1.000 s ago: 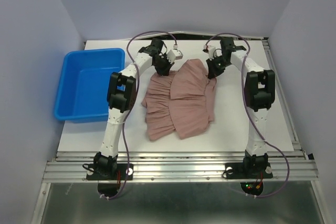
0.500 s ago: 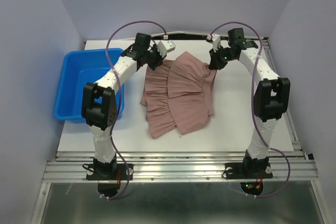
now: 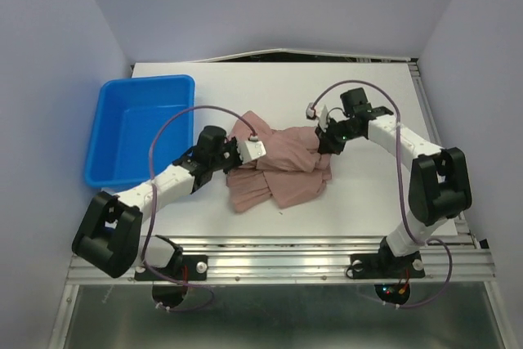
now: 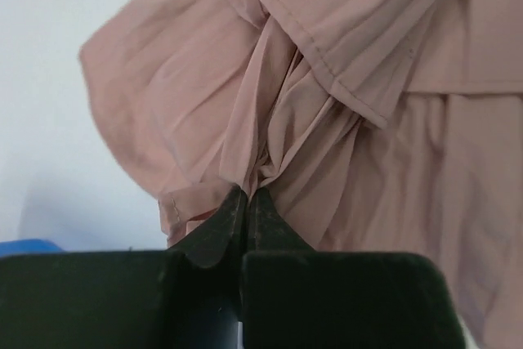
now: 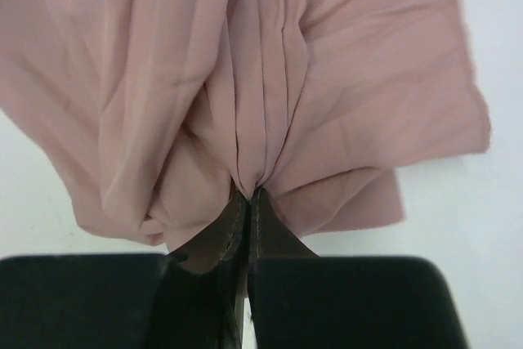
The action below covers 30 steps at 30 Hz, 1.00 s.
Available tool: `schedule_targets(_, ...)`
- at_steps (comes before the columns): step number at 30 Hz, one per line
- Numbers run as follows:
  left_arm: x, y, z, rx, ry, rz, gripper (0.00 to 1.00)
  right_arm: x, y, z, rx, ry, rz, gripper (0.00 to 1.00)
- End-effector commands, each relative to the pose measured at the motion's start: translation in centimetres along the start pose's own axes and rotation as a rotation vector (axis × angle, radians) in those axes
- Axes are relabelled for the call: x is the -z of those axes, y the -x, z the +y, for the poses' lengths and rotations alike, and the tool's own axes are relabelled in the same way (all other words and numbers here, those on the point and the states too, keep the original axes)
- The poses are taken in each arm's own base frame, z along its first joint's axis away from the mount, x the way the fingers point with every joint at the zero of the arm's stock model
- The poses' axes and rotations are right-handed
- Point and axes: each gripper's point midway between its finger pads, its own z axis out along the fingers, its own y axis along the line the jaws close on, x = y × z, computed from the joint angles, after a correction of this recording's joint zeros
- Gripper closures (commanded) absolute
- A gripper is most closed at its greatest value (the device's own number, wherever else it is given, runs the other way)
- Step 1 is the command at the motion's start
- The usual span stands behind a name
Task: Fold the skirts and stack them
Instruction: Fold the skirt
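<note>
The fingers [image 4: 214, 230] of your left gripper [image 3: 234, 151] are pressed together on a fold of the pink skirts [image 3: 282, 171] (the blue bin [image 3: 135, 132] sits off to its left). The skirts lie bunched in the middle of the white table [image 3: 368, 194], between both grippers. Your right gripper [image 3: 328, 141] pinches their right edge, fingers equally tight.

- A white table [image 3: 376, 194] filled the middle of the overhead view. It also showed as bare white surface in the left wrist view [image 4: 49, 79] and the right wrist view [image 5: 490, 202].
- A blue plastic bin [image 3: 139, 132] sat open side up at the table's left edge, toward its far corner.
- Silver metal rails [image 3: 278, 259] ran along the table's near edge.
- Pale lilac walls [image 3: 49, 79] closed in the table's left, far and right sides.
- A thin dark strip [image 3: 310, 57] lay along the table's far edge.
</note>
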Motion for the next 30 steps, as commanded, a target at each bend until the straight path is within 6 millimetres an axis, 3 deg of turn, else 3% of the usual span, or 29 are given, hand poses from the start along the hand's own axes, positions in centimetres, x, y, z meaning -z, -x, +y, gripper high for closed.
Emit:
schedule_targets(1, 1.0, -1.1, 0.1, -0.073, 0.119, 0.013, 0.74, -0.5, -1.5, 0.4, 0.095, -0.107, 0.028, 0.99)
schedule_targets(3, 1.3, -0.4, 0.3, -0.009, 0.120, 0.006, 0.59, -0.5, -1.3, 0.0, 0.080, -0.129, 0.018, 0.99)
schedule_targets(5, 1.4, -0.4, 0.0, 0.050, 0.076, 0.035, 0.54, -0.3, 0.0, -0.9, 0.068, -0.155, -0.003, 0.99)
schedule_targets(6, 1.7, 1.5, 1.1, 0.066, 0.077, -0.001, 0.50, -0.1, 0.6, -1.2, 0.069, -0.162, -0.013, 0.99)
schedule_targets(7, 2.0, 1.2, 1.1, 0.100, 0.046, 0.015, 0.44, 0.1, 1.3, -1.5, 0.066, -0.170, -0.024, 0.99)
schedule_targets(9, 2.4, 2.4, 1.9, 0.131, 0.006, -0.005, 0.40, 0.6, 3.1, -2.1, 0.083, -0.180, -0.060, 0.99)
schedule_targets(10, 2.9, 4.8, 3.1, 0.132, -0.008, -0.066, 0.37, 0.9, 3.5, -2.1, 0.088, -0.180, -0.068, 0.99)
schedule_targets(11, 3.0, 4.3, 2.9, 0.148, -0.048, -0.036, 0.34, 1.0, 4.0, -2.0, 0.091, -0.170, -0.080, 0.99)
schedule_targets(12, 3.0, 4.7, 2.9, 0.143, -0.075, -0.036, 0.34, 1.4, 5.1, -2.3, 0.101, -0.174, -0.096, 0.99)
schedule_targets(13, 3.4, 6.3, 3.8, 0.107, -0.088, -0.064, 0.33, 1.6, 5.1, -2.1, 0.098, -0.161, -0.091, 0.97)
schedule_targets(14, 3.0, 5.7, 3.3, 0.124, -0.128, -0.029, 0.32, 1.7, 5.5, -2.0, 0.099, -0.149, -0.096, 0.95)
schedule_targets(16, 2.8, 6.5, 3.8, 0.125, -0.149, -0.039, 0.32, 2.1, 6.4, -2.1, 0.100, -0.146, -0.108, 0.90)
schedule_targets(19, 1.8, 5.5, 2.6, 0.137, -0.240, 0.013, 0.32, 2.2, 6.3, -1.8, 0.109, -0.126, -0.088, 0.90)
schedule_targets(21, 0.8, 4.9, 2.0, 0.123, -0.299, 0.039, 0.31, 2.2, 5.8, -1.7, 0.110, -0.117, -0.069, 0.96)
schedule_targets(26, -0.1, 2.2, -1.8, 0.147, -0.506, 0.122, 0.25, 1.7, 4.9, -1.6, 0.114, -0.107, -0.041, 0.99)
schedule_targets(30, -0.7, 0.5, -2.9, 0.139, -0.543, 0.166, 0.24, 1.8, 4.9, -1.7, 0.117, -0.110, -0.042, 0.99)
